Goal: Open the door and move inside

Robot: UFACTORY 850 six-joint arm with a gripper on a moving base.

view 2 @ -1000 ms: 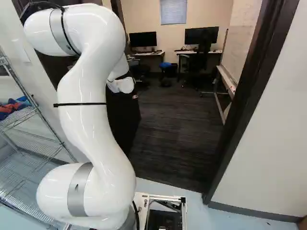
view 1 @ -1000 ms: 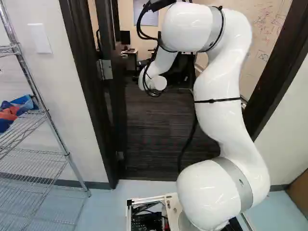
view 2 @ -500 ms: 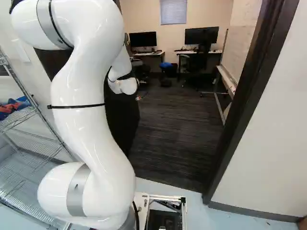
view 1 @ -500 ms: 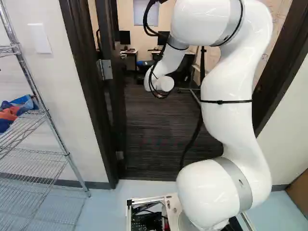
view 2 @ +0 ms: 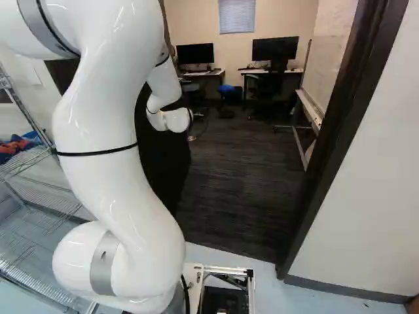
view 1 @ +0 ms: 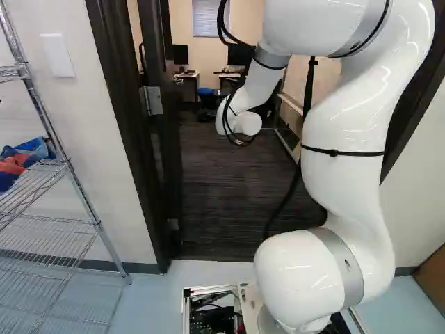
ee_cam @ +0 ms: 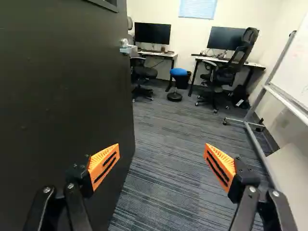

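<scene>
In the right base view, a small part of my gripper (view 2: 191, 138) shows past the wrist, which hides the rest. The wrist view has my gripper (ee_cam: 161, 161) wide open, its orange pads far apart and nothing between them. A dark door (ee_cam: 62, 101) stands swung inward, close beside one finger; whether they touch I cannot tell. Its silver handle (ee_cam: 127, 48) lies farther ahead, away from the fingers. The door (view 1: 170, 149) and its hinge (view 1: 152, 101) are left of my arm in the left base view.
Dark frame posts (view 2: 340, 124) bound the doorway. Inside are carpet (ee_cam: 168, 144), desks with monitors (ee_cam: 152, 33), chairs, a blue stool (ee_cam: 178, 72) and a whiteboard stand (ee_cam: 257, 142) opposite the door. A wire shelf (view 1: 52, 229) stands outside, left of the doorway.
My arm's wrist has shifted rightward in both base views, away from the door. The upper arm has swung toward the outer side of each base view. Base and door have not visibly moved.
</scene>
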